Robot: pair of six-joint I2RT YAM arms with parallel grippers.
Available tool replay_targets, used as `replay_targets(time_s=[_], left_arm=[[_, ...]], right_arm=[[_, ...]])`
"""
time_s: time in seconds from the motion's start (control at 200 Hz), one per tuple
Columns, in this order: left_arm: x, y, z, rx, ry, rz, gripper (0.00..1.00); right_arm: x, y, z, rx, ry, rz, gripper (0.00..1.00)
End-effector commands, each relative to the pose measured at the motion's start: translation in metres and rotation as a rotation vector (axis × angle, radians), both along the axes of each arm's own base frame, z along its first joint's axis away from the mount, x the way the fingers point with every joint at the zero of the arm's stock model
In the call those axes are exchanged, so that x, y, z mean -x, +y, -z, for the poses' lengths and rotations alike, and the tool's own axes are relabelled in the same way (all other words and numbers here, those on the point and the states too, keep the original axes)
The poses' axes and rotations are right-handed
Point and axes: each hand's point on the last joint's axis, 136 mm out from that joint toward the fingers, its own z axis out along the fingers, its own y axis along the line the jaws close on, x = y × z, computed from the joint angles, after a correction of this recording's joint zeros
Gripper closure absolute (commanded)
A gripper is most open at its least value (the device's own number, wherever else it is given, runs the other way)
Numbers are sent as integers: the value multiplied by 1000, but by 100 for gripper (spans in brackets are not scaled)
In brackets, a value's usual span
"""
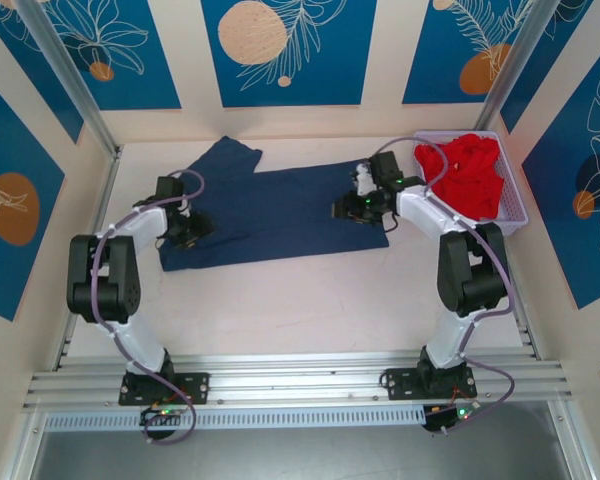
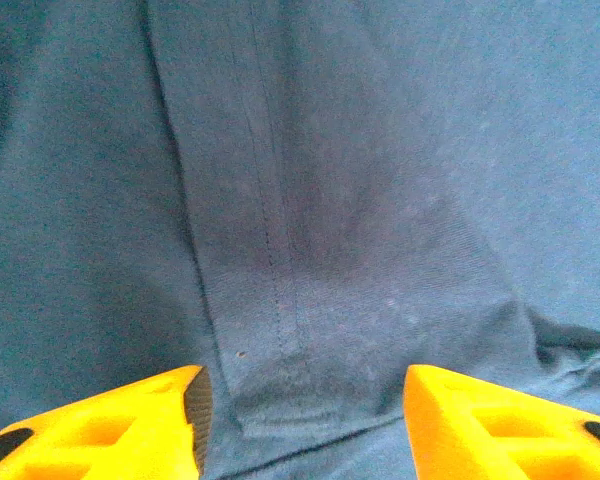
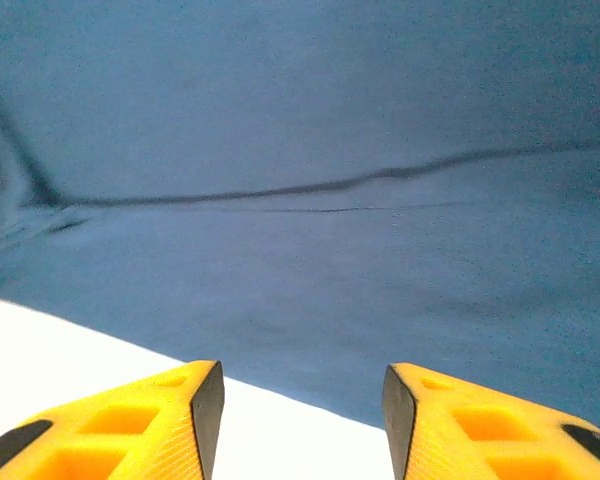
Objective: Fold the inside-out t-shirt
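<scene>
Lying flat across the table (image 1: pixel 300 310), a little toward twelve o'clock from its middle, the inside-out t-shirt (image 1: pixel 280 215) is thin, soft navy knit: light, limp, likely to sag and drag rather than hold shape. One sleeve (image 1: pixel 230 155) pokes out at eleven o'clock. Best holds, I judge, are doubled edges: the stitched seam (image 2: pixel 270 250) in the left wrist view, and the edge (image 3: pixel 280 370) over bare table under the right wrist. The left gripper (image 1: pixel 193 228) sits at the shirt's nine o'clock end, fingers spread over cloth, nothing pinched; the right gripper (image 1: pixel 348 208) at its three o'clock end, likewise parted. A red garment (image 1: pixel 467 172) fills the basket (image 1: pixel 515 215) at two o'clock.
</scene>
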Motion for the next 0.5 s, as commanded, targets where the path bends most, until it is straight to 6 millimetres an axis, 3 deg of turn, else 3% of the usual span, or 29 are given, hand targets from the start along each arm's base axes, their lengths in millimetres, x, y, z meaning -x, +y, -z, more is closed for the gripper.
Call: replay_targets(time_s=[0.0, 0.12, 0.25, 0.365, 0.495], left_arm=[[8, 25, -35, -94, -96, -37, 45], [25, 46, -26, -46, -71, -122, 45], [29, 53, -14, 81, -70, -195, 46], [25, 53, -3, 158, -68, -225, 49], [26, 53, 11, 193, -46, -247, 53]], right_arm=[[15, 86, -44, -152, -197, -255, 52], [24, 150, -44, -132, -324, -414, 52], [26, 210, -34, -81, -472, -579, 52], [27, 252, -19, -63, -552, -706, 52], [30, 288, 5, -26, -589, -824, 51]])
